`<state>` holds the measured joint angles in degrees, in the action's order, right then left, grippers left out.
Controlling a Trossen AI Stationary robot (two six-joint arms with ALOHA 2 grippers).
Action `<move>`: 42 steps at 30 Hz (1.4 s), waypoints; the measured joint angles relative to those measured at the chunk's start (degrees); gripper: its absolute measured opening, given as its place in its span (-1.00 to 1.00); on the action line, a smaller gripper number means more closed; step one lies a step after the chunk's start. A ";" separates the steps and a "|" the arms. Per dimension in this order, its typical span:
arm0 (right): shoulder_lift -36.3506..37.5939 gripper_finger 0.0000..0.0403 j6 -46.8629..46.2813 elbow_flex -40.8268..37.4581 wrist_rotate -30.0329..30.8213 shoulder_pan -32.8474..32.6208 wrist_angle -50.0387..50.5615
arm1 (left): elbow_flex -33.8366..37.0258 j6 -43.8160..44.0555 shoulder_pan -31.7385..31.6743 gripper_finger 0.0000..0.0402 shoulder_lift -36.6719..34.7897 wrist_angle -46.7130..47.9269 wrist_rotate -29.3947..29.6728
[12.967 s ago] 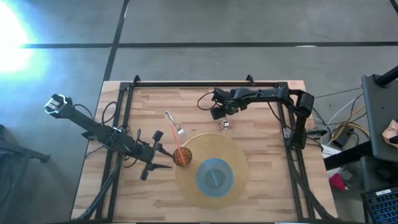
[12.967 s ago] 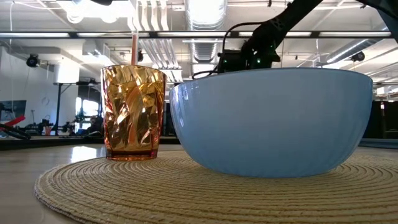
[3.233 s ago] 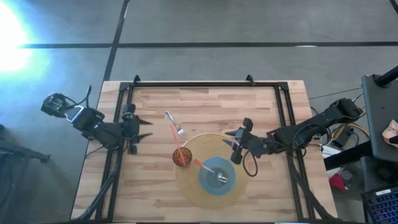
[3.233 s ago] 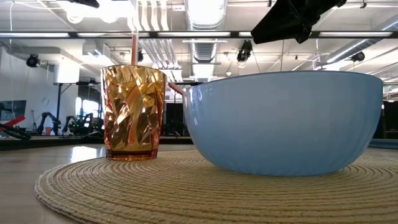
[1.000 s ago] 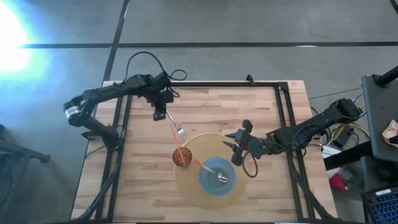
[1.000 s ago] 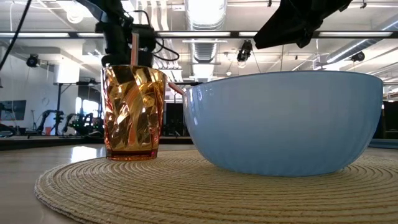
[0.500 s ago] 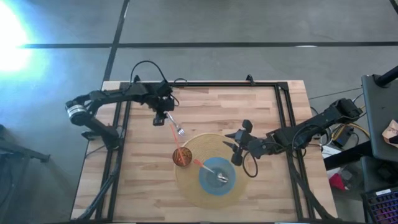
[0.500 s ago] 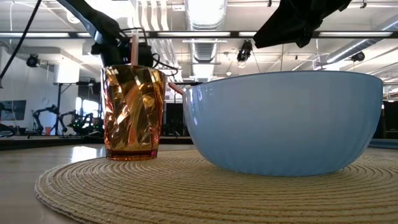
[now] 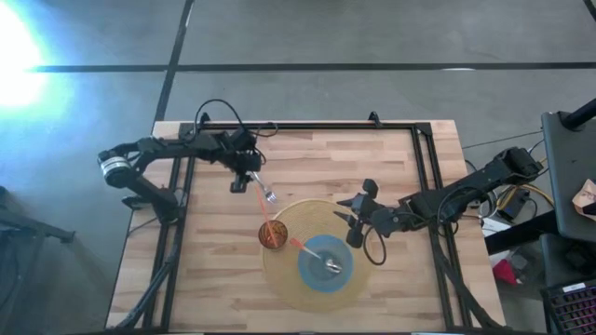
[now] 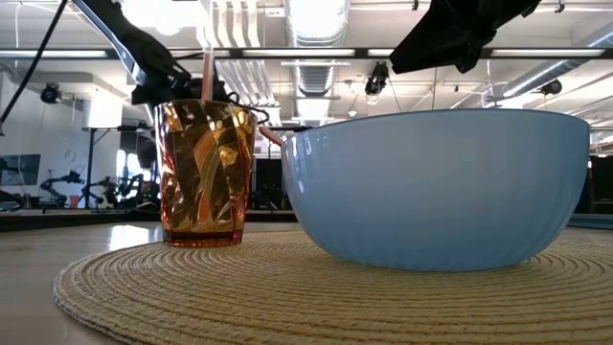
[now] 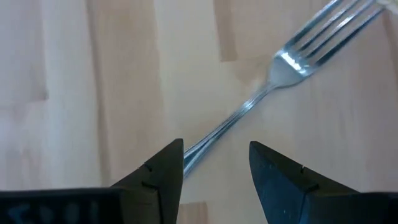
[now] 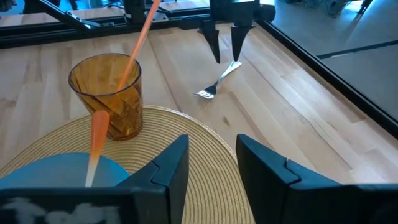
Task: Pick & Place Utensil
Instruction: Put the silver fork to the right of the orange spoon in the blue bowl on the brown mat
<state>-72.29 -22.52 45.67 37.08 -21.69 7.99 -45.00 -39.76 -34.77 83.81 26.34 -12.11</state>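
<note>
**Fork not yet lifted; left jaws poised over its handle**

The fork (image 9: 262,188) lies flat on the bare wood of the worktop (image 9: 317,154), in the left half, nearer the far edge than the near one, just beyond the rim of the round woven placemat (image 9: 363,237). Nothing grips it, so the pick is not done and the placing is all still to come. The left gripper (image 11: 214,163) hangs directly over the handle end with its jaws open, one on each side of the slim handle and apart from it as far as the wrist view shows. Judging by this, what remains is to come down, close, lift and carry.

On the placemat stand an amber faceted tumbler (image 10: 206,172) with an orange straw (image 12: 140,37) in it and a pale blue bowl (image 10: 436,187). The bowl already holds an orange-handled utensil (image 9: 300,247) with a metallic head. That suggests part of the tidying is finished and the fork is the last loose piece.

The fork's long axis runs diagonally across the planks. Its handle points toward the far left corner, under the left gripper; its tines point toward the placemat and tumbler.

The right gripper (image 12: 208,165) hovers over the placemat's right side, jaws apart and holding nothing.
</note>
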 joint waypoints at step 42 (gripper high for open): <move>0.02 -0.36 0.01 0.00 0.05 -0.02 -0.63 | 0.53 -0.20 2.32 -0.72 8.13 -6.27 1.49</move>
<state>-72.28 -22.51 45.67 37.13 -21.71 7.35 -44.47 -39.96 -32.45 91.94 20.07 -10.62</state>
